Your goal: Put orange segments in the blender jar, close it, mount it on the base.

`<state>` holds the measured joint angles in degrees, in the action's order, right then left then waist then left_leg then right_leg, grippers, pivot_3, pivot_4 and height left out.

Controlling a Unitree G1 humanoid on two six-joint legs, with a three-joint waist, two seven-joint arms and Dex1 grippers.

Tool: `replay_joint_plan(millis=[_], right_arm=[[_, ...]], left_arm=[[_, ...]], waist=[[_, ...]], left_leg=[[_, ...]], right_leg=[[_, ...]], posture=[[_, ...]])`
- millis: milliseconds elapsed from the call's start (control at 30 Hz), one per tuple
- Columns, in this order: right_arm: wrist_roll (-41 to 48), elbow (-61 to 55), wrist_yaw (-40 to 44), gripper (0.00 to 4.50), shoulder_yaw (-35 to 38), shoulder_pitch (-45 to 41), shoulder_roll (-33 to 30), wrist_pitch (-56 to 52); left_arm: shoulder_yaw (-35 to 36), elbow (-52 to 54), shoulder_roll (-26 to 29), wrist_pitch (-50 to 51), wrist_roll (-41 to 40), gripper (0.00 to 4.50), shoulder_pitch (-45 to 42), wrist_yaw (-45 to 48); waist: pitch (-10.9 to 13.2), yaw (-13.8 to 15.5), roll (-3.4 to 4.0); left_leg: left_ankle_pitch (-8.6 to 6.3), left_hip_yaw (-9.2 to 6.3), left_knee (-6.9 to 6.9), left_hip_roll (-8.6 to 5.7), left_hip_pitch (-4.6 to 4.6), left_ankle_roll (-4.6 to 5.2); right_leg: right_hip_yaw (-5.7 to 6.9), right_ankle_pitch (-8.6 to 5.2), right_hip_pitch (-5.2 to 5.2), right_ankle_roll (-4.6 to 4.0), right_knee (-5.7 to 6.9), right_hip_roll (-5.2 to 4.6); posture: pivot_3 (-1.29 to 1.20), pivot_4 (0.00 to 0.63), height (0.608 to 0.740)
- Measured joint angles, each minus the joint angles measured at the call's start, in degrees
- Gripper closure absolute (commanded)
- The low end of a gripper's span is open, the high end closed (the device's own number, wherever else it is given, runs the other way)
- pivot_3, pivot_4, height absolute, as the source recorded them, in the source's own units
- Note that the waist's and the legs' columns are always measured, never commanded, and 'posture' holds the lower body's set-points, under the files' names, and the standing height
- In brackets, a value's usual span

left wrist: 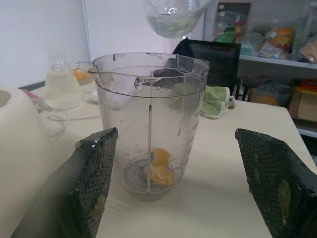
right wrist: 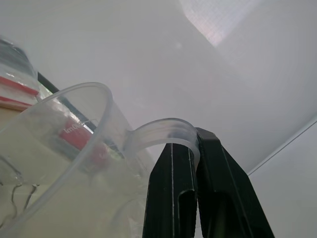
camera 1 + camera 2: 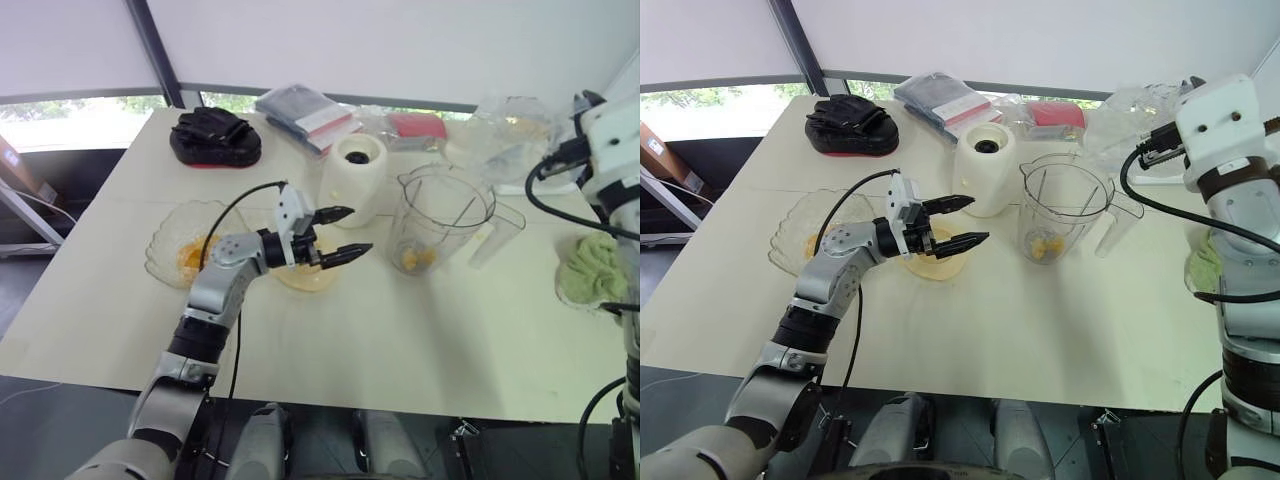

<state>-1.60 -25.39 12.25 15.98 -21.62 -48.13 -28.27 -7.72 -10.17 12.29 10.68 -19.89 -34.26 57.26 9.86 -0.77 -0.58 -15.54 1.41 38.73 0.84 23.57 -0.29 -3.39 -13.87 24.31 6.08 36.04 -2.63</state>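
**A:** Where is the left claw (image 3: 358,230)?

**B:** It hangs over the table with its fingers wide apart and nothing between them. They point at the jar (image 3: 445,215), which stands upright straight ahead of the tips, near but not touching.

**A:** Anything in the jar?

**B:** A couple of segments (image 1: 159,168) lie at the bottom. There is no lid on it.

**A:** So which step is this?

**B:** Loading, I'd judge. There is more fruit in the bowl (image 3: 160,245) behind the claw, beside its forearm. A dish (image 3: 305,285) sits right beneath the claw, but I can't make out what's on it.

**A:** How should it be done?

**B:** Swing back to the bowl and pinch one segment gently, since they look soft and slippery. Carry it above the rim and part the fingers only when the tips are over the mouth. Stay off the jar's wall too. It is nearly empty, so a knock could probably shift or tip it.

**A:** And the base (image 3: 357,175)?

**B:** It is near the claw on the side away from the robot, just beside the jar. A wide swing could catch it.

**A:** What about the right claw (image 2: 194,141)?

**B:** It is clamped on the handle of a clear cup (image 2: 64,148), held up high, beyond the jar as the left claw faces it. I can't tell whether that cup is meant as the lid.
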Motion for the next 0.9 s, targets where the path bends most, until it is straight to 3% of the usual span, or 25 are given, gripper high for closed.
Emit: replay_joint_plan(millis=[900], right_arm=[[-8.25,0.39,5.9,4.47,-0.21,4.38,1.58,6.87]], left_arm=[[-0.08,-0.06,0.07,0.1,0.0,0.56,-0.36,0.65]], waist=[[0.01,0.02,-0.04]], left_leg=[[0.0,0.0,0.01,-0.02,-0.01,0.0]], right_leg=[[0.0,0.0,-0.01,0.0,0.01,0.01]], posture=[[0.0,0.15,0.74]])
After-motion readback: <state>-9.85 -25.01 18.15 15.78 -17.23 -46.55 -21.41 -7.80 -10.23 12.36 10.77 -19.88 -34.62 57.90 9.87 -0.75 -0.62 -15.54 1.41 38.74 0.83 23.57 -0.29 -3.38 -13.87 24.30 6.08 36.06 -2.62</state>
